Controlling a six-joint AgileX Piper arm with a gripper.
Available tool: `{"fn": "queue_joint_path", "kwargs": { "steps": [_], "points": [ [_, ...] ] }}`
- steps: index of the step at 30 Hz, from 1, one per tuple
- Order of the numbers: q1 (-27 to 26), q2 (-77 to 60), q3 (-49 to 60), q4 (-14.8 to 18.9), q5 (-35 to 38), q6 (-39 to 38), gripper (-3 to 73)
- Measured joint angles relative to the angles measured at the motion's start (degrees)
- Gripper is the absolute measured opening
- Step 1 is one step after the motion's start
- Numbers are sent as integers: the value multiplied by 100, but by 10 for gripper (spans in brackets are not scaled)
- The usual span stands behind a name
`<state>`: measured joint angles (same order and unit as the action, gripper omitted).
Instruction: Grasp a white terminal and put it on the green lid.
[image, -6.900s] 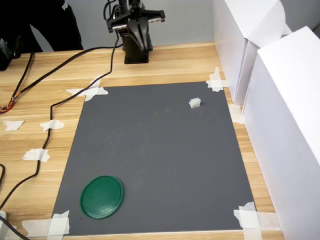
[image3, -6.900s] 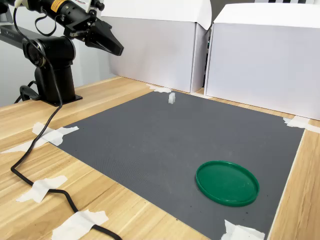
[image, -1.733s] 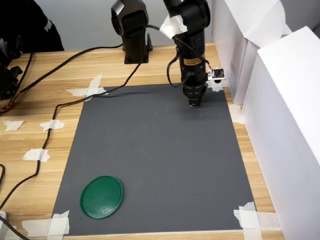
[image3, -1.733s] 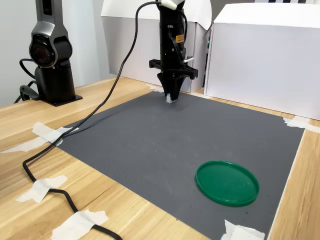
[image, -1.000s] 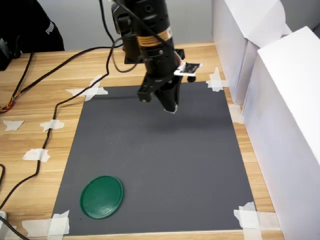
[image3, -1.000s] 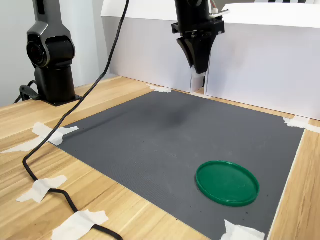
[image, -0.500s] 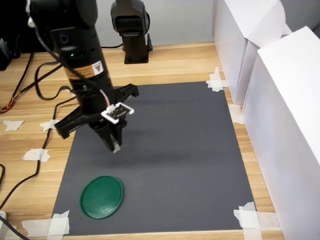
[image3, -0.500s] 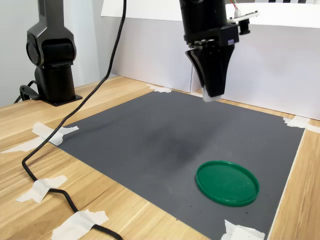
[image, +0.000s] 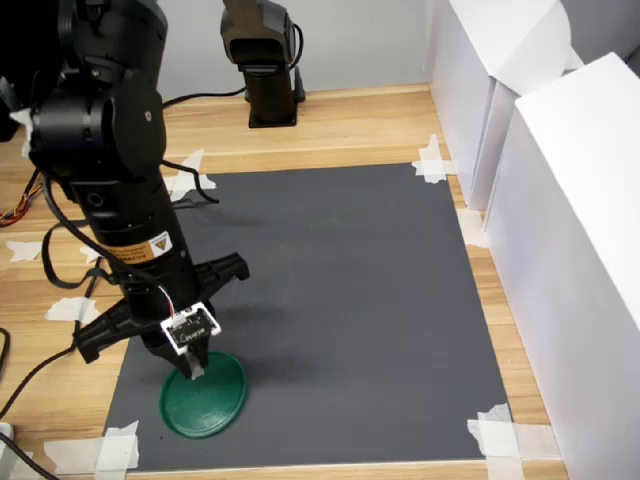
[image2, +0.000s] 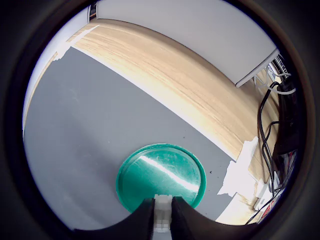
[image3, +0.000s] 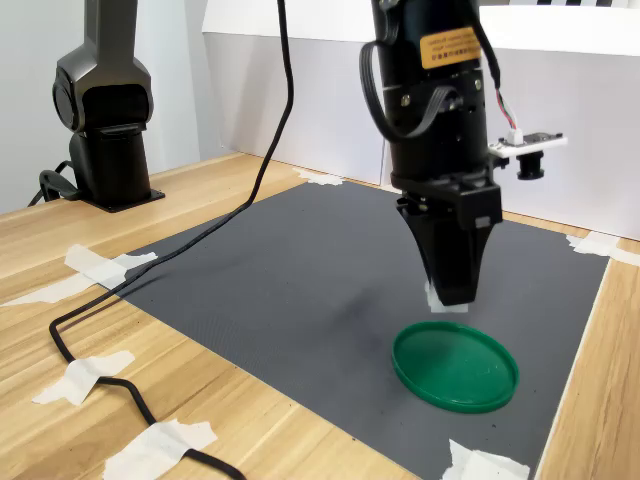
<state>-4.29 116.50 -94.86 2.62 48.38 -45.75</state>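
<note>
Wrist view: white terminal (image2: 161, 219) pinched in hand (image2: 161, 223), above green lid (image2: 160, 176)

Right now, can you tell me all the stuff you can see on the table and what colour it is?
green lid: one, dark green, on the grey mat near its front corner at the first exterior view's left.
white terminal: one, white, pinched in the tool above the lid.
grey mat: one, dark grey, taped flat on the wooden table.
tape scraps: several, white, at the mat's corners and on the wood.
white boxes: two, along the first exterior view's right.
black cables: several, trailing over the wood.
arm base: one, black, at the table's far edge.
tool: one, black, shut on the terminal.
</note>
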Motion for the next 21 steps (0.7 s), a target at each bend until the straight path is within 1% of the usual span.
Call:
{"fn": "queue_joint_path", "kwargs": {
  "steps": [10, 16, 18, 20, 21],
  "points": [
    [0, 266, -6, -23, -175, -7, 87],
    [0, 299, -6, -34, -245, -201, 95],
    [0, 306, -6, -36, -245, -213, 121],
    [0, 306, -6, -41, -240, -215, 168],
    [0, 306, -6, -41, -240, -219, 205]
  ]
}}
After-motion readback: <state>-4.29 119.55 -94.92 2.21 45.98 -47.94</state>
